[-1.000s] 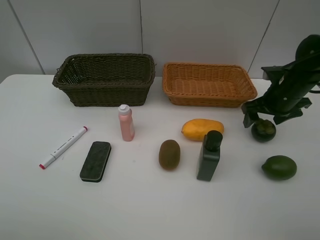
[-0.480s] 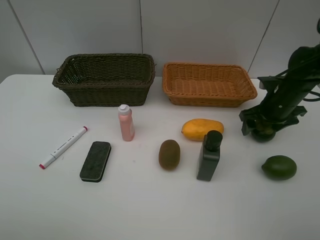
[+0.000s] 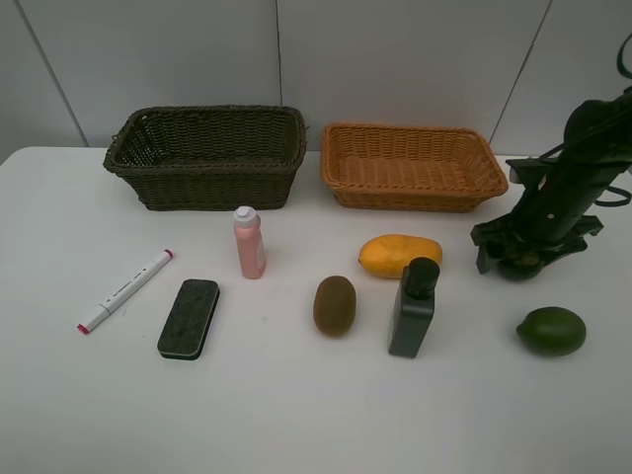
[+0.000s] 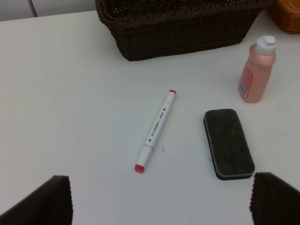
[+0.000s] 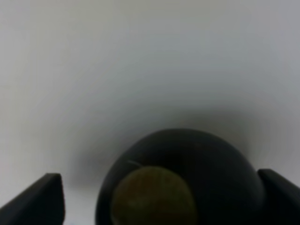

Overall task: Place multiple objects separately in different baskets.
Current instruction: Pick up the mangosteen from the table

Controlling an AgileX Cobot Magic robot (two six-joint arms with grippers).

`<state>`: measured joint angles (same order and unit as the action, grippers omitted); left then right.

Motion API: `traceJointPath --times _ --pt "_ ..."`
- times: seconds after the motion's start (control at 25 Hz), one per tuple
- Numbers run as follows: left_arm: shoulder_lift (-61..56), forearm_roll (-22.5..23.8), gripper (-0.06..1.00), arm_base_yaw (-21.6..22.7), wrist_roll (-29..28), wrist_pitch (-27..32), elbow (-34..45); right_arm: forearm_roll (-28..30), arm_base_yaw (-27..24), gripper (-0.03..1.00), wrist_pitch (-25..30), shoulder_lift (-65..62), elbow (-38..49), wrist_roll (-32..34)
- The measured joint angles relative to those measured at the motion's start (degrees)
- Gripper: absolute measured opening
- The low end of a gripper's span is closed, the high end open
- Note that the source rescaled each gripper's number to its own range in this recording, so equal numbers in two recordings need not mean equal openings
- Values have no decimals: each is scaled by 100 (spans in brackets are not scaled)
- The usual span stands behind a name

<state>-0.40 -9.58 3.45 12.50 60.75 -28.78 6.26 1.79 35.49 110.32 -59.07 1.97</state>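
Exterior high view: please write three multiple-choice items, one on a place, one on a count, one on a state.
1. Where is the pink bottle? A on the table, before the dark basket; B inside a basket; C on the eraser.
2. How many things lie in the orange basket? A two; B none; C one.
3. The right gripper is: A shut on the lime; B raised high; C open around the mangosteen.
A: it stands on the tabletop. B: only weave shows inside. C: its jaws flank the fruit, with a gap.
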Motion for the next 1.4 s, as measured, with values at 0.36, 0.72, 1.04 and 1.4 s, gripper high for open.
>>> traceJointPath --times 0.36,0.72,1.04,1.4 --pt "0 0 100 0 0 0 0 267 0 58 93 0 0 -10" --pt "0 0 100 0 0 0 0 267 0 58 99 0 0 -10" --pt "0 0 100 0 0 0 0 223 0 58 152 0 0 -10" --pt "0 0 100 0 0 0 0 198 0 58 242 -635 0 -10"
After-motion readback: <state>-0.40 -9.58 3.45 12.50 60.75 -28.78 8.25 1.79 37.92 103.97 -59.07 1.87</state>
